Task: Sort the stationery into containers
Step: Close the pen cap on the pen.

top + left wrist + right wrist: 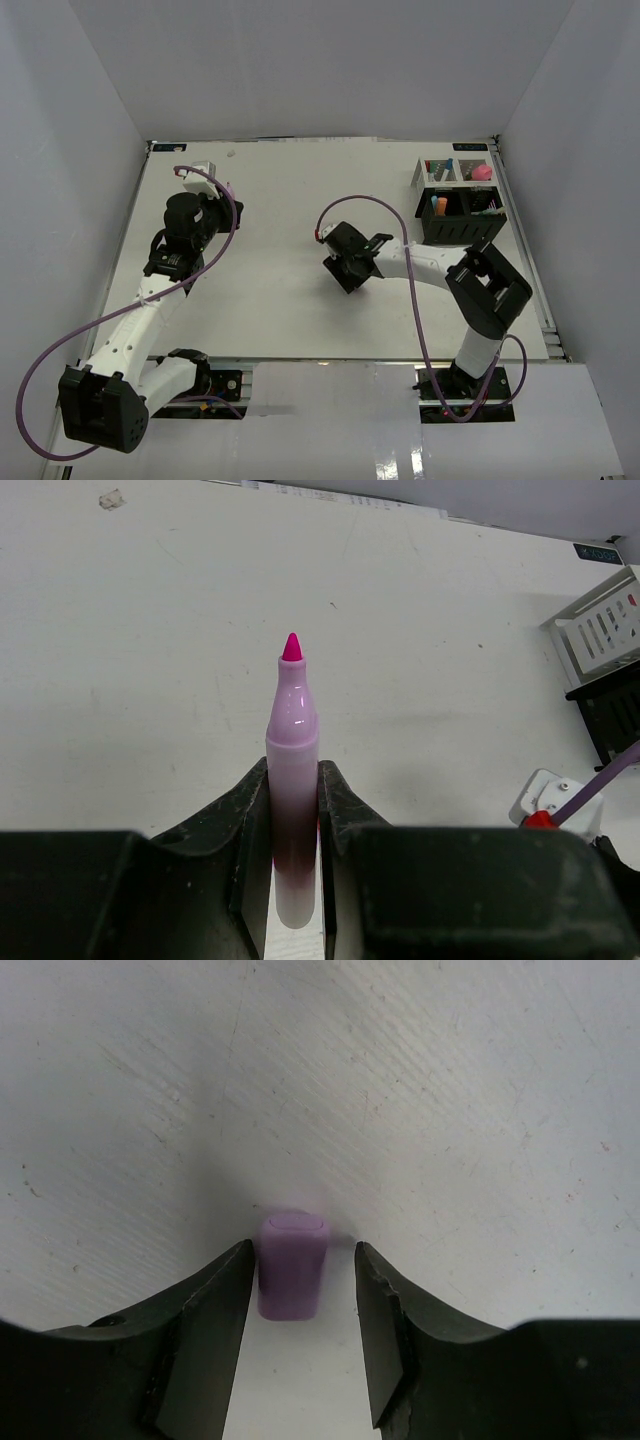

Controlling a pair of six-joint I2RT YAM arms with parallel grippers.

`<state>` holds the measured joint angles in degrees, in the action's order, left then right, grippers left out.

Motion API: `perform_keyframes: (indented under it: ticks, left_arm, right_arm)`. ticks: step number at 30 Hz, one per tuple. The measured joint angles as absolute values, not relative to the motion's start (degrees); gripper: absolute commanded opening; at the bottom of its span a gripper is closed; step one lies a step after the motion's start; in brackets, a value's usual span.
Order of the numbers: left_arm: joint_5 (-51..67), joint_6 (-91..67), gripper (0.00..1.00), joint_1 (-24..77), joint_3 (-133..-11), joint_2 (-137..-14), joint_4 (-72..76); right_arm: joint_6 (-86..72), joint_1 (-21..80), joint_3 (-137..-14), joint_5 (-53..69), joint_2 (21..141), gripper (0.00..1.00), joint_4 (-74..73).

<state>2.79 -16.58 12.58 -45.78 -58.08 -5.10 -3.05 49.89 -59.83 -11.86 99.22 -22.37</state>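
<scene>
My left gripper (293, 780) is shut on a pink marker (292, 730). The marker has no cap and its pink tip points away over the table. In the top view this gripper (213, 207) is at the far left. My right gripper (302, 1256) is open and low over the table, astride a small purple cap-like piece (291, 1265). The piece lies close against the left finger (215, 1300), with a gap to the right one. In the top view this gripper (348, 262) is mid-table. The black organizer (462, 228) with white mesh compartments (425, 176) stands at the far right and holds several items.
A pink round-topped item (482, 172) sits in the mesh part. The organizer's corner shows at the right edge of the left wrist view (605, 630). White walls enclose the table on three sides. Purple cables loop from both arms.
</scene>
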Motion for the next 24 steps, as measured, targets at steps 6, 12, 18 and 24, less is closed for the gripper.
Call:
perform_keyframes:
  ticks: [6, 12, 18, 24]
  left_arm:
    - [3.2, -16.6, 0.17, 12.6, -45.8, -58.2, -5.1]
    - [3.7, -16.6, 0.17, 12.6, -45.8, -58.4, -5.1]
    - [4.2, -16.6, 0.16, 12.5, -45.8, -58.5, -5.1]
    - [6.3, -16.6, 0.16, 12.5, -45.8, -58.8, -4.9]
  right_arm:
    - [-1.3, 49.9, -63.3, -10.9, 101.8, 0.5, -24.3]
    - [-1.5, 49.9, -64.1, -10.3, 102.4, 0.45, -25.5]
    - [-3.0, 49.9, -64.3, -10.8, 102.3, 0.39, -27.4]
    - [-4.2, 49.9, -64.3, -11.7, 101.9, 0.17, -29.0]
